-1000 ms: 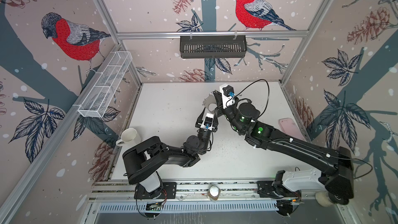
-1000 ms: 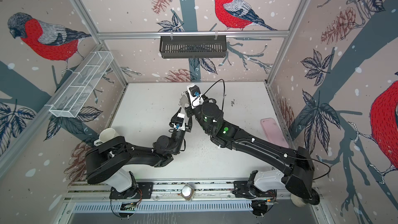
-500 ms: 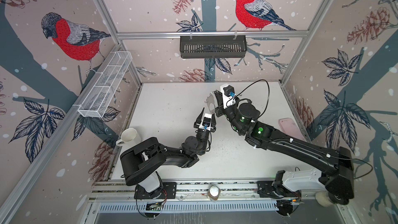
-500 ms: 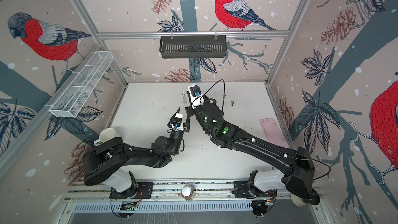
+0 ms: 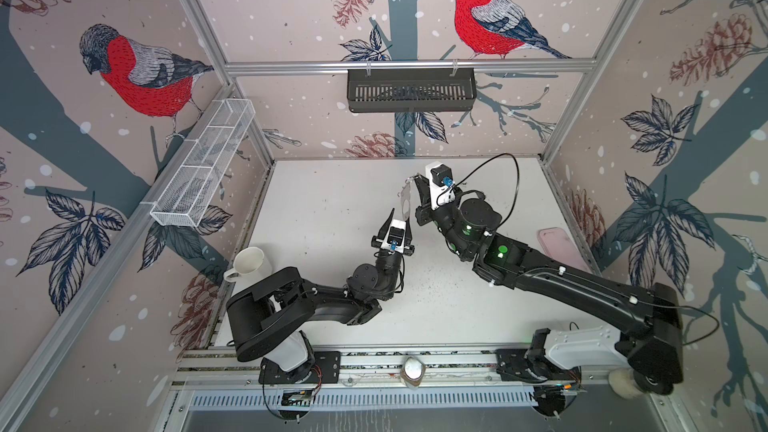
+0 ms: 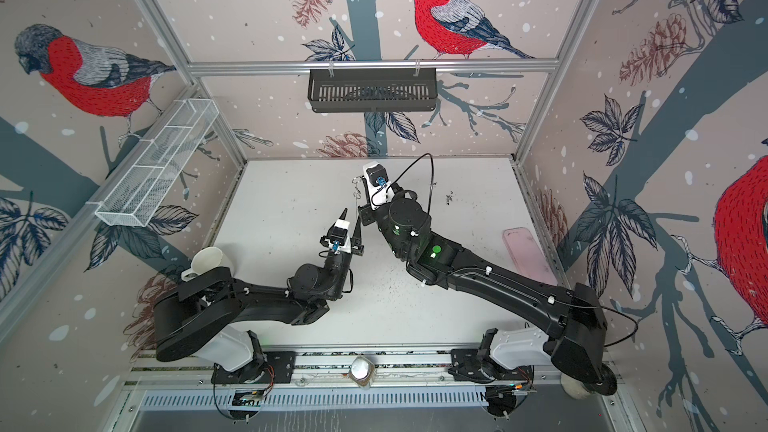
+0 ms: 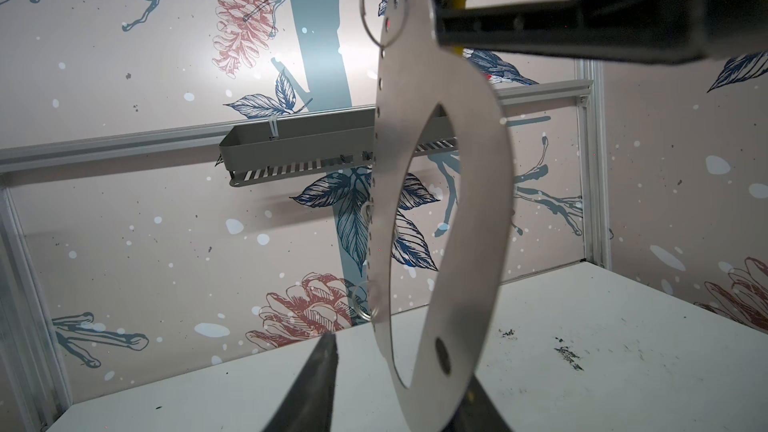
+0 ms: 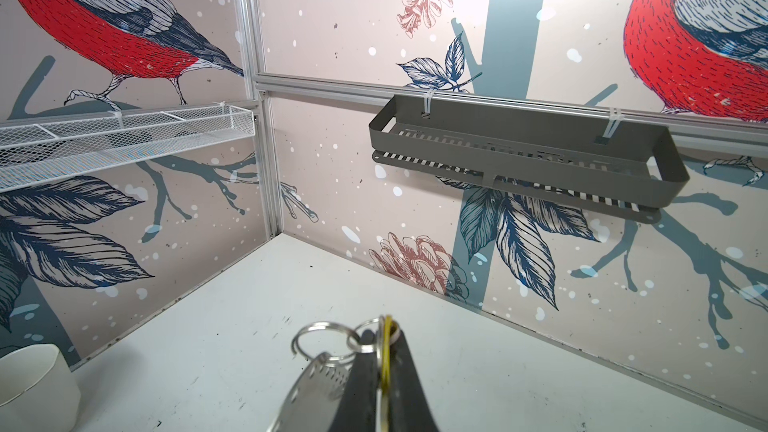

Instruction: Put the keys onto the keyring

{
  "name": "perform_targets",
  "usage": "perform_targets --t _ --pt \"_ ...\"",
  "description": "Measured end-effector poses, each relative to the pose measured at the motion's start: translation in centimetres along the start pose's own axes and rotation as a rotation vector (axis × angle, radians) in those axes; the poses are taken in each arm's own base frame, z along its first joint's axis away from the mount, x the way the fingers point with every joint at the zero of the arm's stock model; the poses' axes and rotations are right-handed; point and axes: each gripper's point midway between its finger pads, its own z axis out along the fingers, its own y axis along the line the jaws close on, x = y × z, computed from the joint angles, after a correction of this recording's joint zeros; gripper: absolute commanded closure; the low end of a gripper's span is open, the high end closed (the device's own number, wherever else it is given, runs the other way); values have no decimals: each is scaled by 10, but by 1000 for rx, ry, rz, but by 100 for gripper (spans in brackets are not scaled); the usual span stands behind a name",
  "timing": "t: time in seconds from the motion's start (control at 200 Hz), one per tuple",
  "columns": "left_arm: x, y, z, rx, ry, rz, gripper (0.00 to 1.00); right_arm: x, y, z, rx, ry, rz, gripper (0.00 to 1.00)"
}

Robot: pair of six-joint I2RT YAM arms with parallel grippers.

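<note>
up high, right gripper (image 8: 384,371) clamping keyring (image 7: 465,209), keys (image 8: 387,351)

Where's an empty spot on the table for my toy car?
Bare: the far left of the table, between the white mug and back wall, and the far right corner beyond the pink case. Crowded: the middle, where left hand and right hand meet at the keyring.
</note>
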Motion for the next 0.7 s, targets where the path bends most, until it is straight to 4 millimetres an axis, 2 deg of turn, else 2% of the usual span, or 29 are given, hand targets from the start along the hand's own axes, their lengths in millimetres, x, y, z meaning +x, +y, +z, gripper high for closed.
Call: perform_targets --t 0.085,0.265,0.62,0.7 --pt "0 0 0 0 0 0 73 0 0 0 0 1 -1 100" --pt "-1 1 -1 0 -1 -1 77 1 0 0 0 3 -2 100" --pt "-8 2 -3 19 -23 -10 79 2 0 0 1 5 -3 100" --pt "-9 1 -3 26 -27 -10 82 3 -3 0 5 8 -4 100"
